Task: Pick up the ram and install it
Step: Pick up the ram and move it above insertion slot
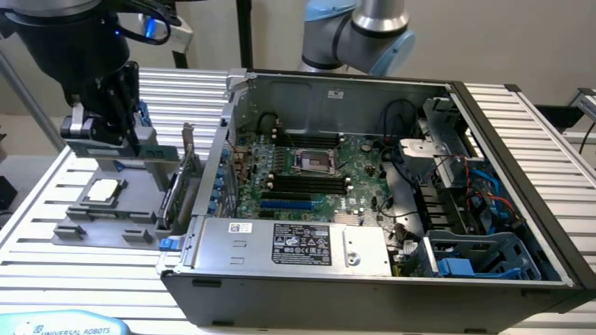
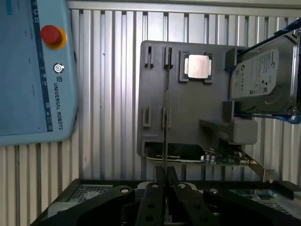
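Note:
The ram (image 2: 165, 108) appears edge-on in the wrist view as a thin stick running out from between my fingertips. My gripper (image 2: 164, 176) is shut on it. The stick lines up with two slotted posts of the grey parts tray (image 2: 188, 113); I cannot tell whether it has left them. In the exterior view my gripper (image 1: 110, 136) hangs over the tray (image 1: 102, 223), at that view's left of the open computer case (image 1: 373, 276). The motherboard (image 1: 308, 167) lies inside the case with its black slots (image 1: 298, 183) bare.
On the tray sit a square silver processor (image 2: 197, 66), a hard drive (image 2: 256, 77) in a blue-edged bracket and a green expansion card (image 2: 188, 155). A teach pendant (image 2: 28, 70) lies on the slatted table. Another arm (image 1: 363, 35) stands behind the case.

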Robot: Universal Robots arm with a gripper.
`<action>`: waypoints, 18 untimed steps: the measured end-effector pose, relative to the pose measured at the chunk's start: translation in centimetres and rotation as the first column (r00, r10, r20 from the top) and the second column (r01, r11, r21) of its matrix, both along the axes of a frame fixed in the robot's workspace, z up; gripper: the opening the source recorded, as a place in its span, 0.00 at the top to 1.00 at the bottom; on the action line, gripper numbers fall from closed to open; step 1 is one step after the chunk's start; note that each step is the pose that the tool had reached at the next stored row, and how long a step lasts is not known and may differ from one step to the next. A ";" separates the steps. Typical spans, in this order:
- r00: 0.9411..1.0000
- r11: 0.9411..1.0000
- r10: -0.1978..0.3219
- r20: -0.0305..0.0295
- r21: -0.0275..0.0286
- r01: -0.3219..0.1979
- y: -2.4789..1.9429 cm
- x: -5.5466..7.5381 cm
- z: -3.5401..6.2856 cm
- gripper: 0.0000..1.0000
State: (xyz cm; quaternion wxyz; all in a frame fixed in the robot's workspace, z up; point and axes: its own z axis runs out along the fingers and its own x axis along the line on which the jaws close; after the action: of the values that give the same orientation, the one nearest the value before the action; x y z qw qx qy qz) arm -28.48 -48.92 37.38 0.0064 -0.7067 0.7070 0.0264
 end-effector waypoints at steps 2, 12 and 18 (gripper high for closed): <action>1.000 1.000 0.000 0.000 0.000 0.000 0.03 0.9 0.21 0.86; 1.000 1.000 0.000 -0.003 0.000 0.000 0.21 5.4 0.48 0.86; 1.000 1.000 0.000 -0.007 0.000 0.000 0.47 8.0 0.49 0.86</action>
State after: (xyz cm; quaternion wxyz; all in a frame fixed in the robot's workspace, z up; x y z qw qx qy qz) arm -20.49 -48.45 37.87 0.0040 -0.7066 0.7070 0.0287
